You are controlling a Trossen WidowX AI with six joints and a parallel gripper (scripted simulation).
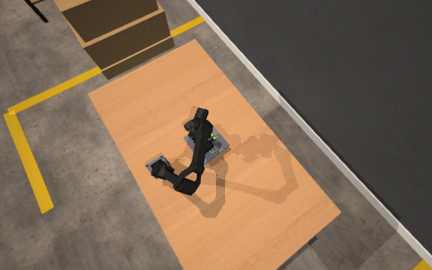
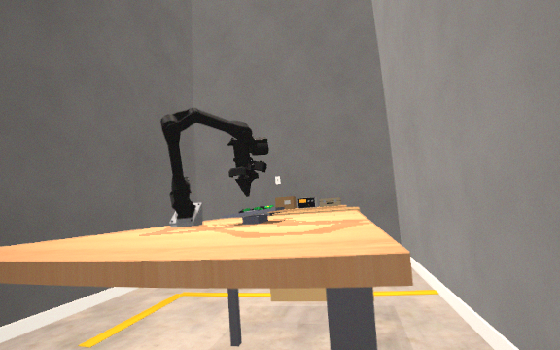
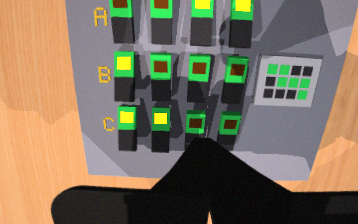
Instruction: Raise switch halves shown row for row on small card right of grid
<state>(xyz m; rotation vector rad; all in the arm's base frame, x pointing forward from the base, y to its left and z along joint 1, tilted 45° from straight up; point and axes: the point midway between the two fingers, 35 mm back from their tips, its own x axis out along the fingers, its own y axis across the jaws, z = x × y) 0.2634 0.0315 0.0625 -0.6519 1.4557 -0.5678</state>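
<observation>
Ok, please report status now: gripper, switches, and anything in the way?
Gripper shut, empty, above the grid's near row. Switch panel untouched, card visible. Nothing in the way.

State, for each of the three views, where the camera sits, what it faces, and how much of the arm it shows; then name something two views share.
Top: high overhead, facing down on the table; whole arm.
Exterior: table height, past the end on the arm's right, facing the switch panel; whole arm, shut gripper.
Wrist: on the gripper, facing down; fingers only.
Shared: panel, all three.

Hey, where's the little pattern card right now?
In the wrist view, the card lies on the grey panel at the right, beside row B's last switch.
</observation>
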